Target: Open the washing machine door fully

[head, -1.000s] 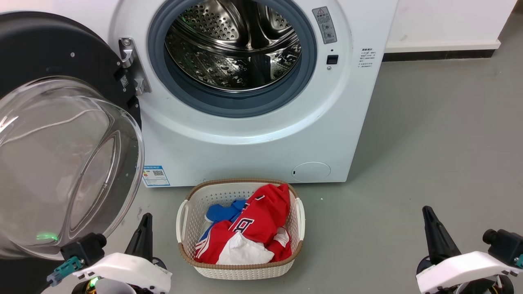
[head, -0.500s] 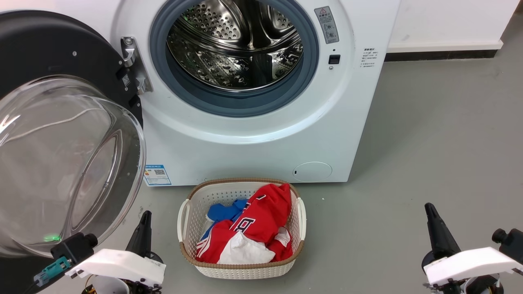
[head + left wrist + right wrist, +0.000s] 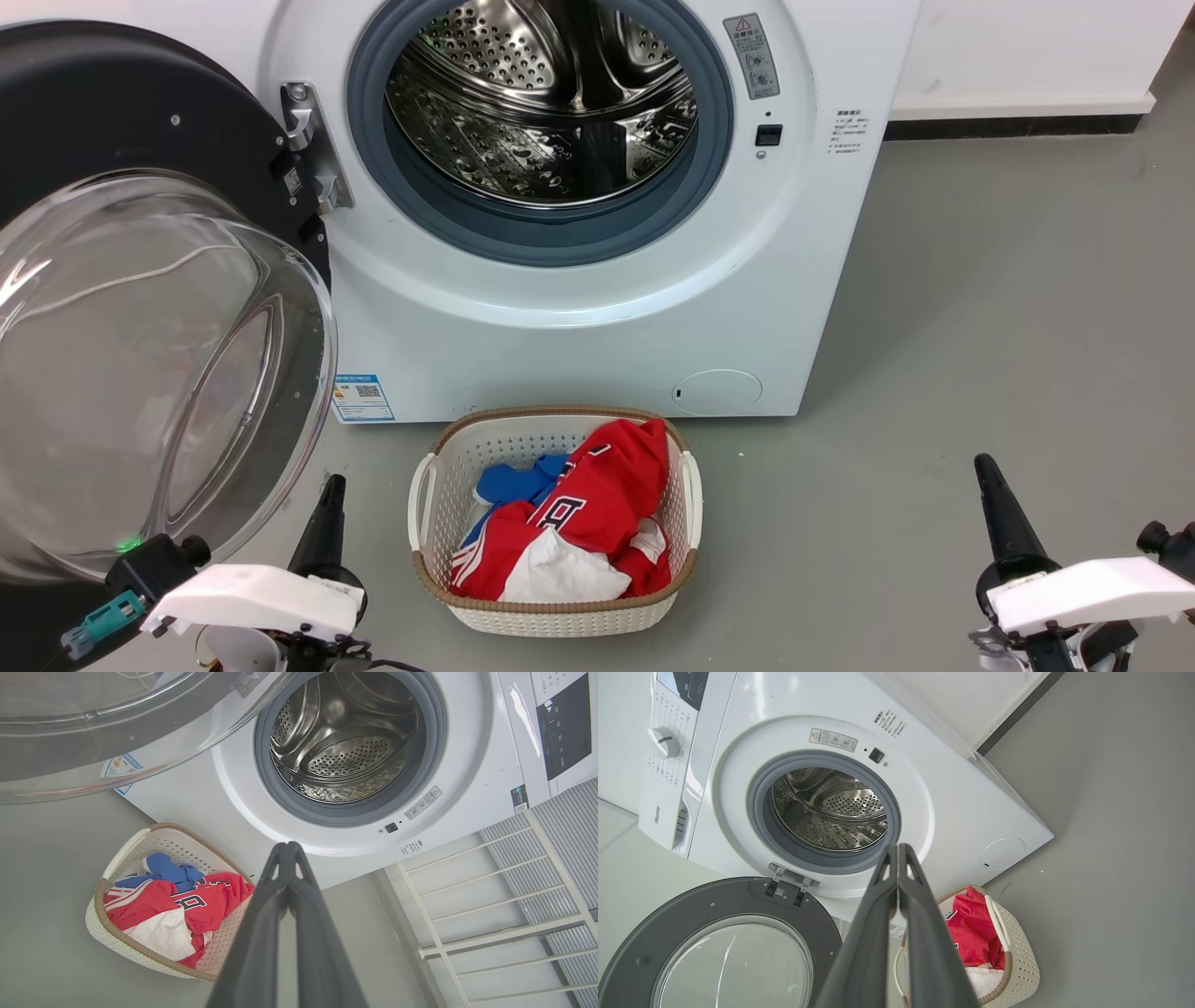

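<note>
Washing machine door [image 3: 140,308]: black rim and bulging clear glass bowl. It is swung wide open and stands off the left side of the washing machine [image 3: 560,345], hung on a metal hinge [image 3: 313,149] at the left edge of the machine's opening. Drum [image 3: 541,112]: perforated steel with a grey rubber ring, uncovered in the machine's front. Basket [image 3: 551,616]: white with a brown rim, on the grey floor [image 3: 980,327] just in front of the machine, holding a red shirt [image 3: 597,495] and a blue garment [image 3: 509,485]. Left claw [image 3: 287,847]: fingers pressed together and holding nothing, low in front of the machine's left side, near the door's lower edge. Right claw [image 3: 898,847]: fingers pressed together and holding nothing, well out in front of the machine's right side.
</note>
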{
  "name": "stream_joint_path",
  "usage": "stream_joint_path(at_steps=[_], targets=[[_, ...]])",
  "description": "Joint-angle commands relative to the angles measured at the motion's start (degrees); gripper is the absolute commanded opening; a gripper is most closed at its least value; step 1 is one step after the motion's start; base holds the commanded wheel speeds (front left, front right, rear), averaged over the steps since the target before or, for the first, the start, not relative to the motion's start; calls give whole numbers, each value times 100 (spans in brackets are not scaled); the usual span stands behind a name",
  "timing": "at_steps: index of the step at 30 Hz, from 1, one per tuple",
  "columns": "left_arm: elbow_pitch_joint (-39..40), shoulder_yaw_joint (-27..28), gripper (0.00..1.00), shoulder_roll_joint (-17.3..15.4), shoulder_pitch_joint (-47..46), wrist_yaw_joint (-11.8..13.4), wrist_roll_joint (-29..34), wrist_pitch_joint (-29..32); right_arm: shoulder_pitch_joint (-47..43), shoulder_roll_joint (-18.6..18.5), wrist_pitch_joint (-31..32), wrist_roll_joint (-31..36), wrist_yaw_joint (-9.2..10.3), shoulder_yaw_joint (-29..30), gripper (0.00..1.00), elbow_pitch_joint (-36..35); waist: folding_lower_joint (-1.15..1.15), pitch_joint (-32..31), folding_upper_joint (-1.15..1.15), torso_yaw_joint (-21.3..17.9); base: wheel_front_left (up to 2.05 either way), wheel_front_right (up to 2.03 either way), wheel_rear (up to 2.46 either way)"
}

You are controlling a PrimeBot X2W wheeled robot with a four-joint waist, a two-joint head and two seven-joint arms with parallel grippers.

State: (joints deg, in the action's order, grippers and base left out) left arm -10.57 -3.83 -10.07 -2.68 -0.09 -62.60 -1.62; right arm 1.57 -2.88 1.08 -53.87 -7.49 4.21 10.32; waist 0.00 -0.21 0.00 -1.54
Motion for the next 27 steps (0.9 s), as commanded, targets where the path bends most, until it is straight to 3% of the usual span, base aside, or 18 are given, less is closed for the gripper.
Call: stream_joint_path(at_steps=[1, 27], targets=[[27, 79, 0, 14, -158, -54, -166, 48, 153, -5, 34, -212, -1, 23, 0, -25, 0, 1, 0, 4, 0, 0, 0], [-136, 484, 0, 306, -267, -366, -1426, 370, 309, -4, 261, -1817, -1, 120, 0, 150, 0, 15, 0, 59, 0, 0, 0]])
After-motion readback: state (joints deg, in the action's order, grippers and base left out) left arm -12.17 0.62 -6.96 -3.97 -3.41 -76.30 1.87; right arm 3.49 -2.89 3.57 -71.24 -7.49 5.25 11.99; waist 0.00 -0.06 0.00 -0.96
